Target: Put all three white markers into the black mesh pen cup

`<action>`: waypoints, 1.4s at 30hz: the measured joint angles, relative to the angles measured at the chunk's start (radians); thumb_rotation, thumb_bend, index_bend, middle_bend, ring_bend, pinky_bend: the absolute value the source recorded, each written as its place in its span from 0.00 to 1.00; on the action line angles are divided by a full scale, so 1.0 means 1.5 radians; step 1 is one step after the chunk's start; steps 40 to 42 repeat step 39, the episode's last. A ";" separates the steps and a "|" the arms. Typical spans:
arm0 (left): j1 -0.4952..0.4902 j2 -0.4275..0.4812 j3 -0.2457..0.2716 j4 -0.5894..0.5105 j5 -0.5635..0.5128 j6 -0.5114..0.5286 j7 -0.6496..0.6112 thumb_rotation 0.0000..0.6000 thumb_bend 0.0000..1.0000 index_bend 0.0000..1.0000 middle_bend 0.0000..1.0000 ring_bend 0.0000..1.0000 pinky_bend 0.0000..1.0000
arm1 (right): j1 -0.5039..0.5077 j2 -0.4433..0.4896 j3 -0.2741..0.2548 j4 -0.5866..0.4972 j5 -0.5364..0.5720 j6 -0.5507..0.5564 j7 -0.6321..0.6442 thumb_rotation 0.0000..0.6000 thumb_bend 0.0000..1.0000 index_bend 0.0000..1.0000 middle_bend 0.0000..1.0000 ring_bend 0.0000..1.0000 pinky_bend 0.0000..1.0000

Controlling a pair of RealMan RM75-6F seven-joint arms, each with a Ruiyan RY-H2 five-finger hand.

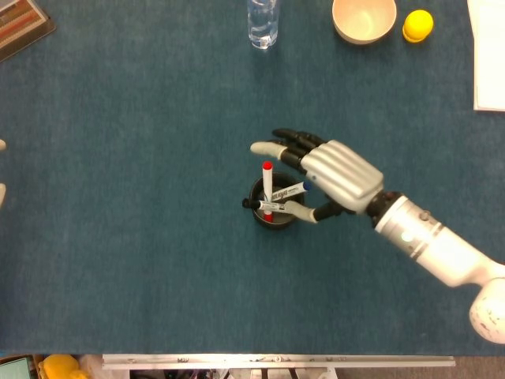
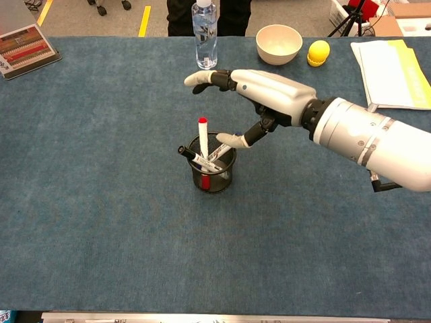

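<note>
Three white markers (image 2: 203,145) are standing in the black mesh cup (image 2: 214,176) near the middle of the blue table (image 2: 101,222): one with a red cap upright, the others leaning across the rim. The right hand (image 2: 259,87) is hovering just above and beside the cup, fingers spread apart, holding nothing. Behind are sitting a bottle (image 2: 205,33), bowl (image 2: 279,43) and yellow ball (image 2: 318,52). The left hand's fingertips (image 1: 4,193) are just showing at the left edge of the head view; whether it is spread or closed cannot be told.

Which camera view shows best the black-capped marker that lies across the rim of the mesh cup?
The chest view: the black-capped marker is seen from the side, leaning over the pen cup rim, below the open right hand. The head view looks down on it, foreshortened.
</note>
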 measured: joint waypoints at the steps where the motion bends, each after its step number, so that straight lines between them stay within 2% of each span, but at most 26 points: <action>1: 0.000 0.000 -0.001 0.001 -0.002 -0.001 0.000 1.00 0.34 0.31 0.06 0.00 0.00 | -0.005 0.004 -0.001 -0.003 -0.002 0.013 -0.009 1.00 0.31 0.14 0.22 0.03 0.13; 8: -0.001 -0.014 -0.007 0.020 -0.010 0.000 0.017 1.00 0.34 0.31 0.06 0.00 0.00 | -0.076 0.050 -0.017 -0.032 -0.003 0.152 -0.152 1.00 0.31 0.29 0.31 0.11 0.17; 14: 0.000 -0.027 -0.010 0.037 -0.015 0.000 0.033 1.00 0.34 0.31 0.06 0.00 0.00 | -0.153 0.108 -0.039 -0.055 0.017 0.260 -0.270 1.00 0.32 0.33 0.32 0.12 0.18; 18: 0.000 -0.034 -0.011 0.047 -0.018 0.002 0.047 1.00 0.34 0.31 0.06 0.00 0.00 | -0.193 0.138 -0.056 -0.059 0.022 0.307 -0.317 1.00 0.32 0.34 0.32 0.12 0.18; 23: 0.004 -0.047 -0.015 0.062 -0.023 0.010 0.066 1.00 0.34 0.31 0.07 0.00 0.00 | -0.243 0.154 -0.073 -0.052 0.018 0.361 -0.337 1.00 0.32 0.35 0.32 0.12 0.20; 32: 0.011 -0.054 -0.021 0.068 -0.039 0.013 0.075 1.00 0.34 0.32 0.07 0.00 0.00 | -0.326 0.164 -0.082 -0.029 0.019 0.444 -0.335 1.00 0.32 0.35 0.32 0.12 0.20; 42: 0.013 -0.053 -0.021 0.062 -0.040 0.013 0.083 1.00 0.34 0.32 0.07 0.00 0.00 | -0.362 0.170 -0.078 -0.015 0.034 0.451 -0.304 1.00 0.32 0.35 0.32 0.12 0.20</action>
